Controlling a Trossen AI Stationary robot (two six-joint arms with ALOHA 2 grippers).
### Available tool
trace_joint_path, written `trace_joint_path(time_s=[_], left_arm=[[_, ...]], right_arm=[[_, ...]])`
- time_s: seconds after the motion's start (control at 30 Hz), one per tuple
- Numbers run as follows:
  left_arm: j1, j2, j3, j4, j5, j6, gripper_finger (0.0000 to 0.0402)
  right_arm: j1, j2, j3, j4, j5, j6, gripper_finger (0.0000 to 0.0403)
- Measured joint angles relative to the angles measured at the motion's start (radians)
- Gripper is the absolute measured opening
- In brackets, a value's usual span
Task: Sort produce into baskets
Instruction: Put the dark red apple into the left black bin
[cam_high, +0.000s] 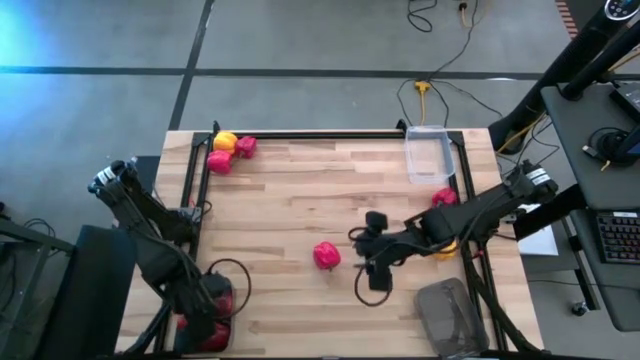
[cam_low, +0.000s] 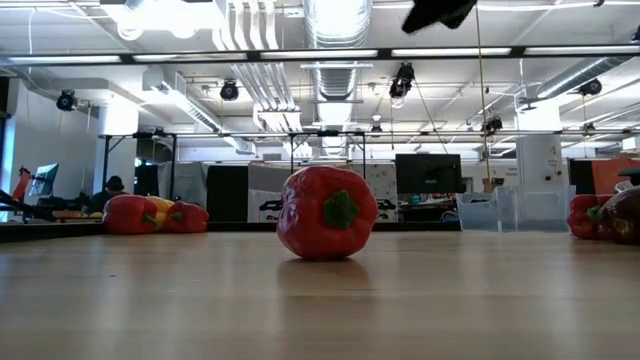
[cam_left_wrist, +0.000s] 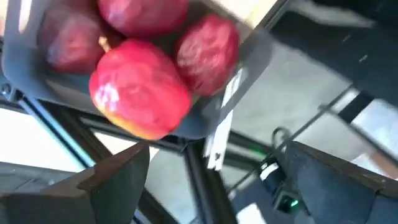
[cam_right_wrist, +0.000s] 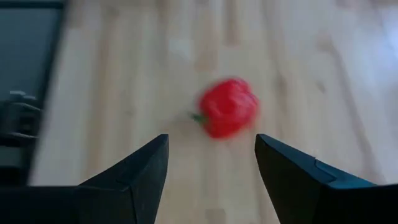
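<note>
We see a pepper (cam_high: 326, 256) lying alone at the centre of the table (cam_high: 300, 190). At the frame's upper left, three pieces of produce (cam_high: 231, 150) cluster; at upper right lies a bin (cam_high: 429, 154). Apples (cam_left_wrist: 140, 87) fill a bin (cam_high: 205, 320) at lower left.

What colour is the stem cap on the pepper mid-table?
Green, on a red pepper; clearest in the low view.
</note>
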Motion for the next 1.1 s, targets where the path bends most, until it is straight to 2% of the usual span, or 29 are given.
trace_joint_path(time_s=[0.13, 0.2, 0.23, 0.33, 0.4, 0.5, 0.53, 0.57, 0.6, 0.67, 0.73, 0.8, 0.93, 1.1], left_arm=[[0.003, 0.0, 0.069, -0.102, -0.098, -0.021, 0.0354], [0.015, -0.001, 0.116, -0.17, -0.244, -0.043, 0.0353], [0.021, -0.003, 0.134, -0.194, -0.372, -0.058, 0.0353], [0.034, -0.003, 0.144, -0.207, -0.886, -0.109, 0.0352], [0.067, -0.003, 0.114, -0.166, -1.188, -0.144, 0.0352], [0.111, -0.002, 0.037, 0.043, -1.612, -0.14, 0.0352], [0.129, -0.001, 0.004, 0.137, -1.719, -0.096, 0.0352], [0.154, 0.0, -0.026, 0.231, -1.761, -0.044, 0.0352], [0.179, 0.0, -0.055, 0.319, -1.736, 0.016, 0.0352], [0.226, -0.002, -0.106, 0.434, -1.584, 0.181, 0.0352], [0.274, 0.005, -0.156, 0.535, -1.459, 0.314, 0.0352], [0.31, 0.021, -0.202, 0.575, -1.371, 0.364, 0.0352], [0.364, 0.059, -0.252, 0.63, -1.309, 0.402, 0.0352], [0.382, 0.08, -0.252, 0.664, -1.238, 0.611, 0.0352]], right_arm=[[0.04, -0.001, 0.018, 0.008, 0.125, -0.035, 0.0226], [0.046, -0.004, 0.022, -0.013, 0.184, -0.042, 0.0224], [0.046, -0.005, 0.022, -0.021, 0.204, -0.031, 0.0224], [0.046, -0.006, 0.022, -0.074, 0.226, 0.054, 0.0224], [0.047, -0.003, 0.016, -0.138, 0.224, 0.158, 0.0224], [0.047, -0.002, 0.011, -0.334, 0.217, 0.378, 0.0224], [0.046, -0.005, 0.012, -0.403, 0.216, 0.462, 0.0224], [0.046, -0.01, 0.016, -0.483, 0.216, 0.553, 0.0224], [0.044, -0.015, 0.023, -0.557, 0.209, 0.644, 0.0224], [0.033, -0.028, 0.036, -0.671, 0.164, 0.792, 0.0224], [-0.008, -0.035, 0.036, -0.794, 0.05, 0.912, 0.0229], [-0.061, -0.033, 0.021, -0.881, -0.054, 0.964, 0.0239], [-0.199, -0.035, -0.029, -0.898, -0.15, 0.932, 0.0274], [-0.402, -0.029, -0.119, -0.894, -0.197, 0.8, 0.0328]])
